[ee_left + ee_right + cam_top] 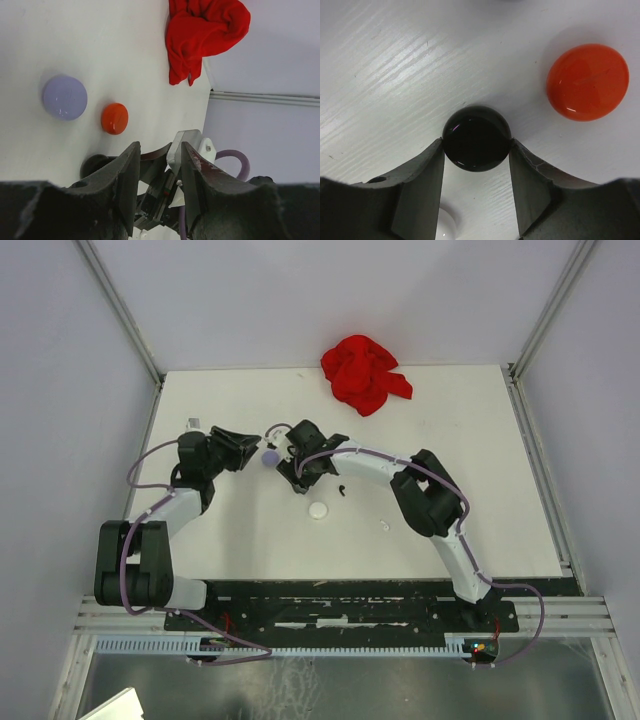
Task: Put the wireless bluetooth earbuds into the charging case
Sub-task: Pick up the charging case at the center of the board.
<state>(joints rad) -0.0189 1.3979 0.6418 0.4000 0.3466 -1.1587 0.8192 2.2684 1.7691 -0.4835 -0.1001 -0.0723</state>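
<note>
The right end effector is reaching down at the centre of the right wrist view. Its two fingers are pressing against opposite sides of a black round case, which is sitting on the white worktop. An orange round case is lying well apart from it at the upper right of that frame. The edge of a white round case is showing at the bottom, between the fingers.

In the left wrist view the left end effector is hovering low in the frame. Its fingers are standing partly apart and gripping nothing. A lilac round case is resting at the left, with the orange one just beside it. A red cloth is lying crumpled at the top.

From above, a tiny black earbud is lying loose on the worktop just right of centre. It is near the white case, outside every case. A small white bud is lying further to the lower right.
</note>
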